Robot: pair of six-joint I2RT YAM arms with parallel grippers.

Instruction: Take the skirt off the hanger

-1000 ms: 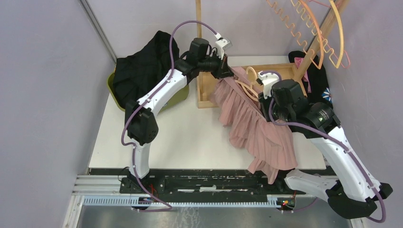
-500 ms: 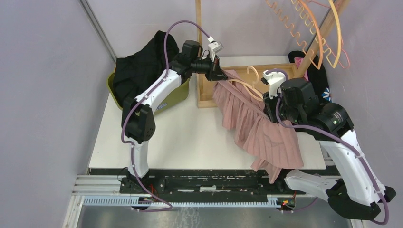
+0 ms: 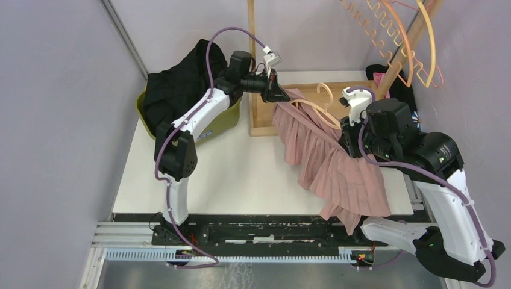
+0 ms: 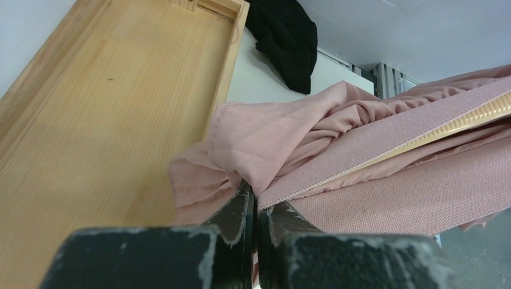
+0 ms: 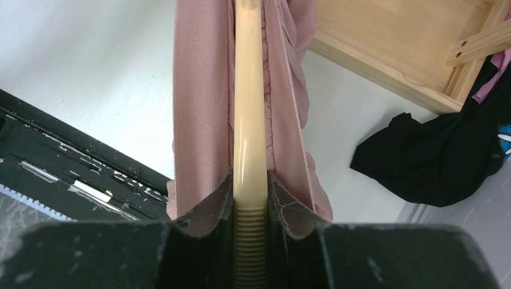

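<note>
White table (image 3: 241, 174), left pincer (image 4: 253, 198) outstretched, pinching skirt (image 3: 325, 162), right pincer (image 5: 250, 186) aloft, clamping hanger (image 5: 249, 90)

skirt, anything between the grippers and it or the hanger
Nothing visible stands in the way. The left gripper is shut directly on the skirt at its waistband, and the right gripper is shut on the hanger, with waistband fabric on both sides of it.

White table (image 3: 229, 174): 1 olive bin (image 3: 223, 124) at its far left corner, 1 wooden tray (image 3: 263, 114) along the far edge, black clothing (image 3: 405, 96) far right, pink skirt (image 3: 337, 174) hanging from the grippers.
</note>
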